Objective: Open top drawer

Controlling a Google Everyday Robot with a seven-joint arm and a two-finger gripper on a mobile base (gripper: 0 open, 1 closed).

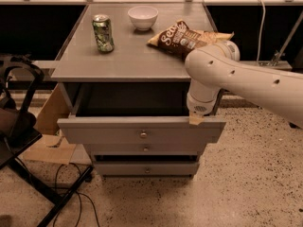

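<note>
The top drawer (109, 132) of the grey cabinet is pulled out toward me. Its wide grey front carries a small round metal knob (143, 135) at centre, and its inside is dark. My white arm comes in from the right and bends down over the drawer's right end. The gripper (195, 119) points down and sits at the top edge of the drawer front, near its right corner. Two narrower drawers with similar knobs, the middle drawer (146, 149) and the bottom drawer (146, 169), sit below it.
On the cabinet top (128, 56) stand a green can (102, 33), a white bowl (143, 17) and a brown chip bag (182, 38). A black chair frame (21, 126) and cables (71, 197) lie at the left. Cardboard (49, 115) leans beside the cabinet. Speckled floor (246, 183) lies to the right.
</note>
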